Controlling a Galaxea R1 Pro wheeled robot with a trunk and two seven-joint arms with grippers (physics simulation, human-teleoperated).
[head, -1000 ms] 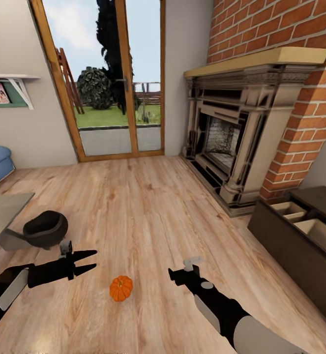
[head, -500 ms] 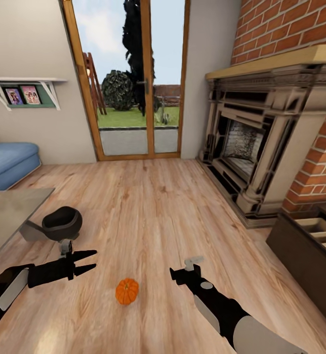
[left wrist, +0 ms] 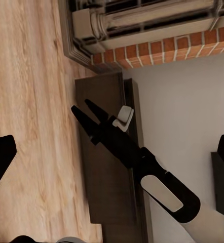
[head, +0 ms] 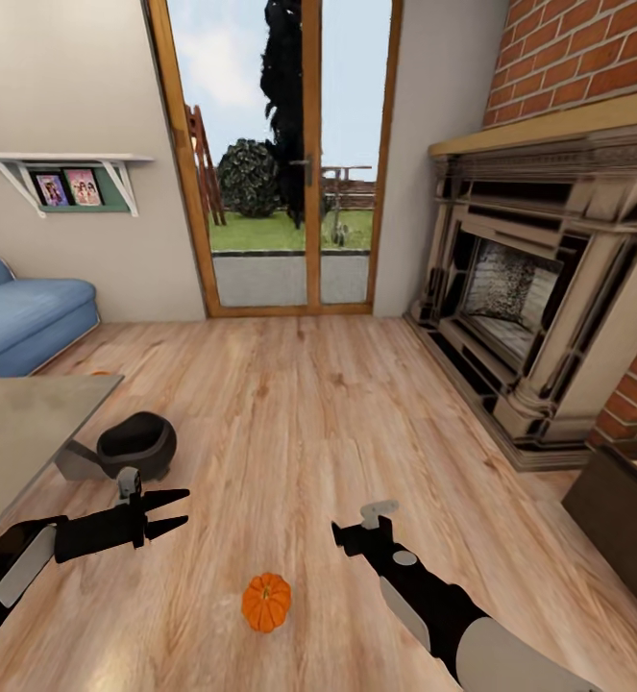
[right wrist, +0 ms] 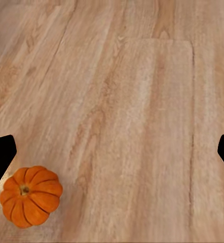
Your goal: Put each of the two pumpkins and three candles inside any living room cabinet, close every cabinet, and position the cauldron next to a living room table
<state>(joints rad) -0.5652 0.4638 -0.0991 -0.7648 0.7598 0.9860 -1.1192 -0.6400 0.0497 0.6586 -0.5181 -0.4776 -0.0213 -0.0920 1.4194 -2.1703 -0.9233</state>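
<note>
Swinging left, the head camera now brings more of the sofa point(head: 25, 312) into view, while both arms keep their forward reach. Nearest, a pumpkin point(head: 266, 602) lies on the wooden floor point(head: 289, 423) between the left gripper point(head: 177, 511) and right gripper point(head: 342, 533), both spread open and empty. Farther left, the cauldron point(head: 136, 445) sits beside the table point(head: 20, 423).

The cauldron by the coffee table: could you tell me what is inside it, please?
From the head view, the cauldron stands on the floor beside the table, its mouth dark. Nothing shows inside, but the near wall hides the bottom, so small contents cannot be ruled out.
</note>
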